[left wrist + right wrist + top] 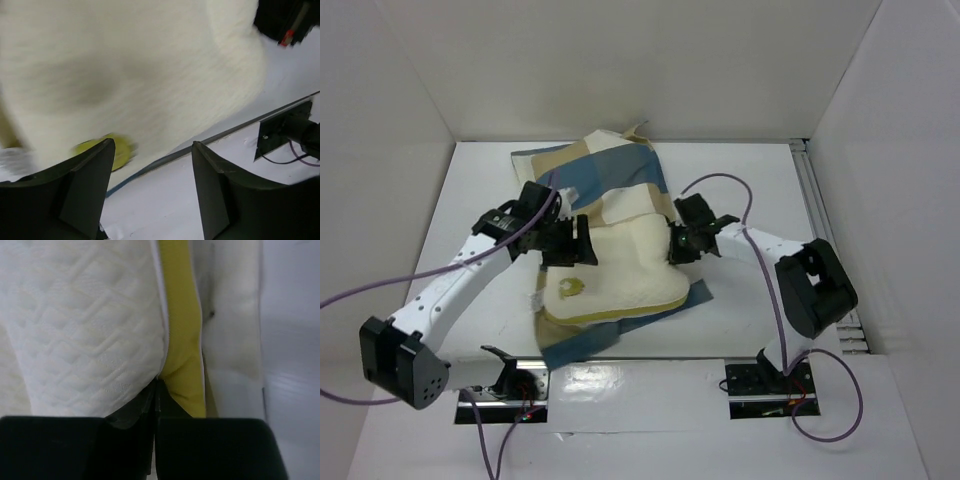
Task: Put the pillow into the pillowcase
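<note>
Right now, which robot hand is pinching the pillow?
The right hand, shut on the yellow edge band of the pillow. The left hand stands open over the pillow, gripping nothing.

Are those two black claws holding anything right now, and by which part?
The right gripper is shut on the soft cream-white quilted pillow, pinching its side by the yellow edge band. The left gripper stands open, holding nothing.

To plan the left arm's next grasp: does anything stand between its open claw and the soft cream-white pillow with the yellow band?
Nothing visible does. The soft cream-white pillow with the yellow band lies directly ahead of the open left claw; only open air is between them.
</note>
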Available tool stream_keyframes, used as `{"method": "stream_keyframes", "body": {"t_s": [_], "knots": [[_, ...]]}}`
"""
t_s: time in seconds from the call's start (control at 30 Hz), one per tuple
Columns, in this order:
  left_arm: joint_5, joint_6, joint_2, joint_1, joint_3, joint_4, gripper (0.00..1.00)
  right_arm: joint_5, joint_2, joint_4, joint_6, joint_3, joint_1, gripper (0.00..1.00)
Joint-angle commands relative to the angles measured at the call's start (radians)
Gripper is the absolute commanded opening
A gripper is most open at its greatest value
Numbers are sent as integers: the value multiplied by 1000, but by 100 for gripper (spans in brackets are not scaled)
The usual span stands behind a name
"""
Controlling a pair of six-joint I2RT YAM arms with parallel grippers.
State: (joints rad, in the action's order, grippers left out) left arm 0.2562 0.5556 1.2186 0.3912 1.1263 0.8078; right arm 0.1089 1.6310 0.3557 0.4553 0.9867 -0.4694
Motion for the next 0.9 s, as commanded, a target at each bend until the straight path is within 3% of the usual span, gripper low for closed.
{"method": "stream_keyframes", "body": {"t_s": [0.0,0.1,0.13,0.23,0.47,0.7,0.77,0.8,0.83,0.87], "knots": [[-99,-3,76,55,76,-18,76,169,3,-115,68,46,-149,7],[-188,-3,153,123,121,-18,85,89,-39,-93,68,59,-132,29],[-219,-3,172,159,148,-18,88,65,-78,-93,59,59,-118,60],[-333,-16,265,228,211,-7,99,48,-120,-69,31,35,-46,82],[-581,6,474,325,300,10,100,97,-151,-64,22,-34,43,87],[-506,18,680,324,441,-27,100,147,-139,-107,22,-63,63,89],[-480,9,740,298,481,-27,83,195,-109,-153,22,-72,63,92],[-480,18,751,285,493,-7,35,228,-76,-171,22,-72,75,93],[-480,27,751,272,494,5,5,239,-59,-201,22,-60,75,93],[-460,27,740,244,507,25,0,239,-39,-201,22,-50,75,93]]}}
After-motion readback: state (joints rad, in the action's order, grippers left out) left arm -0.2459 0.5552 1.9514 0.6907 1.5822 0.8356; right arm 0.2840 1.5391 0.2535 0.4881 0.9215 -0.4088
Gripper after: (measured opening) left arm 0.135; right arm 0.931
